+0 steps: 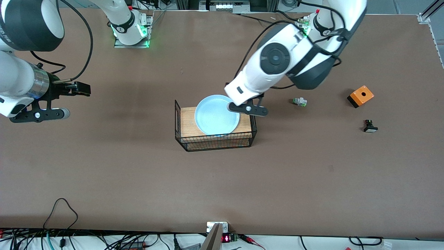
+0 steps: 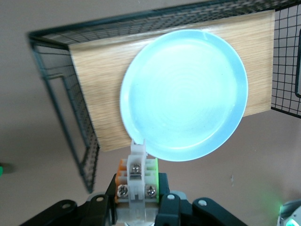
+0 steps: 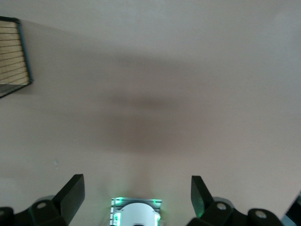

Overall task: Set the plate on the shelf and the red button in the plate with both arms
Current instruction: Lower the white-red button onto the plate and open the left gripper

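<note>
The pale blue plate [image 1: 216,114] lies on a wooden board in a black wire basket [image 1: 216,147] at mid-table; it also shows in the left wrist view [image 2: 183,94]. My left gripper [image 1: 248,109] hangs over the plate's rim at the basket's end toward the left arm. In the left wrist view it [image 2: 138,207] is shut on a small white button part [image 2: 137,174] with orange and green sides and screws, which I take for the red button; its cap is hidden. My right gripper [image 1: 85,89] waits open and empty [image 3: 136,188] over bare table toward the right arm's end.
Toward the left arm's end lie a white part with a green tip [image 1: 299,101], an orange box [image 1: 360,96] and a black button with a white face [image 1: 370,126]. A basket corner [image 3: 14,52] shows in the right wrist view.
</note>
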